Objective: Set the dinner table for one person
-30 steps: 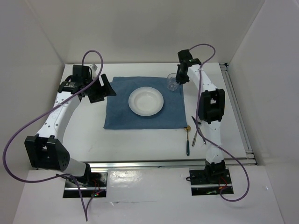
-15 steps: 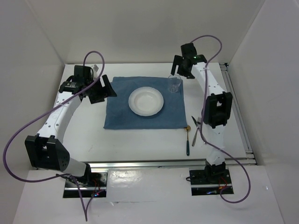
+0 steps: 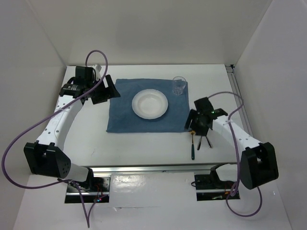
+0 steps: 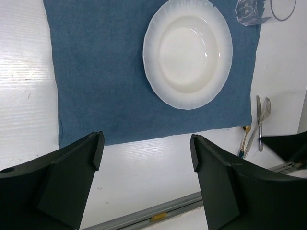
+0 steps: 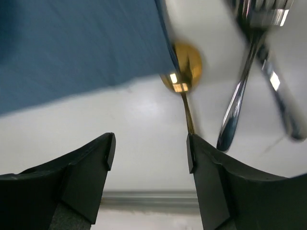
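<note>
Beside the blue placemat (image 3: 124, 115) on the white desk (image 3: 144, 148), the right gripper (image 5: 151, 148) hovers, fingers spread, over the gold spoon (image 5: 181, 67) and fork (image 5: 244, 81). Cutlery placement seems in hand; next calls for lowering onto one handle. The left gripper (image 4: 146, 148) hangs with its fingers spread too.

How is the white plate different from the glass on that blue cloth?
The plate is opaque white, while the glass is clear. The plate is wide and shallow; the glass is narrow and stands taller. The plate sits near the middle of the blue cloth, and the glass is at its far right corner. Both look empty and rest upright on the cloth.
</note>
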{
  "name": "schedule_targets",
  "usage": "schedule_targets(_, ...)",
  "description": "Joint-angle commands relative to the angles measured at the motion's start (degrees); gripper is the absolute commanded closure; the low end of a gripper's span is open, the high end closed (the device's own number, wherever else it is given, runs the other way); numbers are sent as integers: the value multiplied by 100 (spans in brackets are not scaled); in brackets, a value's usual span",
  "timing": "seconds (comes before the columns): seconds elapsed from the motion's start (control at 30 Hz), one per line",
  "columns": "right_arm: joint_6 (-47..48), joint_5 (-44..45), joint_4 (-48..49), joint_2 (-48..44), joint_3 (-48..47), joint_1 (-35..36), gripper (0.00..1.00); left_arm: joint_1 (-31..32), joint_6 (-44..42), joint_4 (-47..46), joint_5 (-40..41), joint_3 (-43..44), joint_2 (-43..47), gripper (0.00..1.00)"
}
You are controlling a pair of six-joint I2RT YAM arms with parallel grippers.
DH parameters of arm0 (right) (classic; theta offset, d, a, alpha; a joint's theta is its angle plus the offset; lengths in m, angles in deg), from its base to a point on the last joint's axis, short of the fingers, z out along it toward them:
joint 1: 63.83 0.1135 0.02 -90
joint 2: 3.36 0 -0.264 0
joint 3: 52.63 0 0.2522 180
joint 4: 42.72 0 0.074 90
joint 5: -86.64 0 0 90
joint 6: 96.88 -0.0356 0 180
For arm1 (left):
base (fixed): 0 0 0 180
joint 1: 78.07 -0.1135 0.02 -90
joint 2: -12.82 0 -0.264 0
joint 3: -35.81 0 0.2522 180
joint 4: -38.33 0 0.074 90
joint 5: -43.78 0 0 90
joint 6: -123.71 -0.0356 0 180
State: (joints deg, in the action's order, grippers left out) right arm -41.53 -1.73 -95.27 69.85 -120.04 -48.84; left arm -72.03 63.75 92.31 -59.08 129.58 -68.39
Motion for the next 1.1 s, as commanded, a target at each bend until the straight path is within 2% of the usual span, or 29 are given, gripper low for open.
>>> schedule_targets(0.0,-1251,-251,-269,-298,837,391,28,90,-60,-121,29,129,0,9)
schedule_targets(0.13,-1842,-128,-419,-676,1356,637,28,213,-60,-120,29,182,0,9)
schedule_targets(0.2,-1843,-5,-419,-738,1462,637,28,213,-60,-120,29,182,0,9)
schedule_targets(0.27,-1843,65,-419,-633,1524,637,28,266,-60,-120,29,182,0,9)
schedule_targets(0.37,-1896,66,-358,-440,1664,751,36,319,-60,-68,91,182,0,9)
schedule_targets(0.57,-2527,574,-427,-237,1831,1164,37,319,-7,-68,91,182,0,9)
schedule_targets(0.73,-2643,716,-270,-97,1963,1314,37,319,-7,-15,144,296,-52,9)
schedule_targets(0.83,-2642,724,-217,219,1963,1472,48,371,-7,-15,144,296,-53,9)
schedule_targets(0.87,-2695,725,-217,272,1885,1525,55,371,-7,-15,144,348,-53,9)
schedule_targets(0.9,-2696,812,-287,351,1806,1577,68,371,-7,-15,144,349,-105,9)
schedule_targets(0.97,-2774,901,-427,352,1700,1648,80,371,-7,-15,144,401,-106,9)
schedule_targets(1.0,-2940,996,-724,352,1552,1709,91,371,-7,-15,144,402,-106,9)
schedule_targets(1.07,-3475,1303,-1252,116,1349,1902,100,371,-59,38,144,454,-106,9)
